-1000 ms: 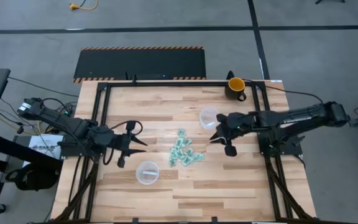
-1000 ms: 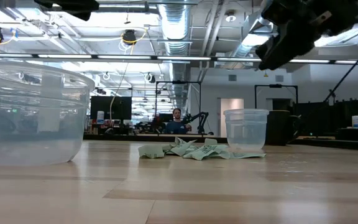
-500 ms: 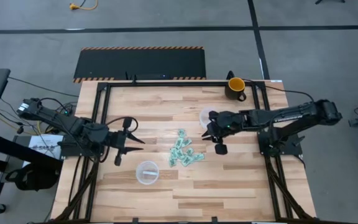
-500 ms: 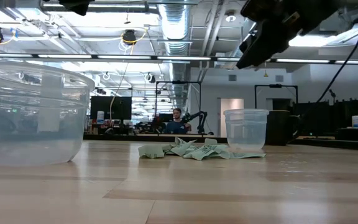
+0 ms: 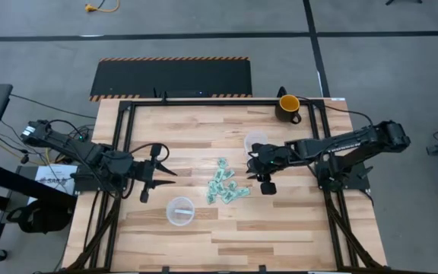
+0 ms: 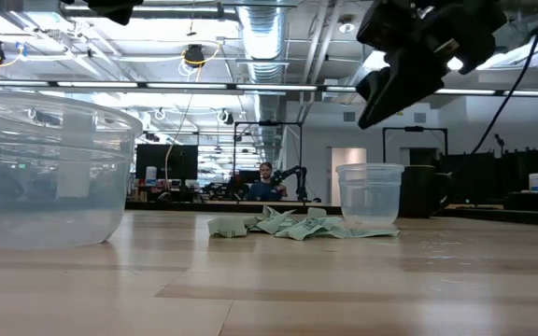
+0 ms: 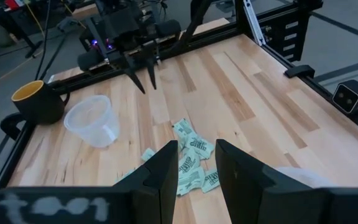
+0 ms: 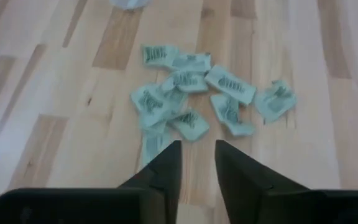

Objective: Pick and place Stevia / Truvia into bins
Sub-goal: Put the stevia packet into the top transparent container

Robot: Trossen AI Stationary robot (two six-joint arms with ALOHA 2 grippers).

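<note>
The Stevia / Truvia sachets (image 5: 225,185) lie in a loose light-green pile flat on the wooden table's middle, also seen in the right wrist view (image 8: 191,99). One bin, a clear cup (image 5: 256,141), stands upright at the far right of the pile. The other bin (image 5: 180,211) stands near the front left. My right gripper (image 5: 249,168) hangs open above the table, just right of the pile, slanting down toward it, nothing between its fingers (image 8: 166,163). My left gripper (image 5: 175,176) waits open left of the pile, above the table, holding nothing.
A dark mug with a yellow inside (image 5: 288,106) stands at the far right corner. A black frame rail (image 5: 204,101) runs round the table's edges. Bare wood lies between the pile and the front edge. A person sits in the room far behind the table (image 6: 265,182).
My right gripper has moved toward the table's left, from beside the far cup toward the sachet pile, sinking a little. The sachets and both cups have stayed where they were.
</note>
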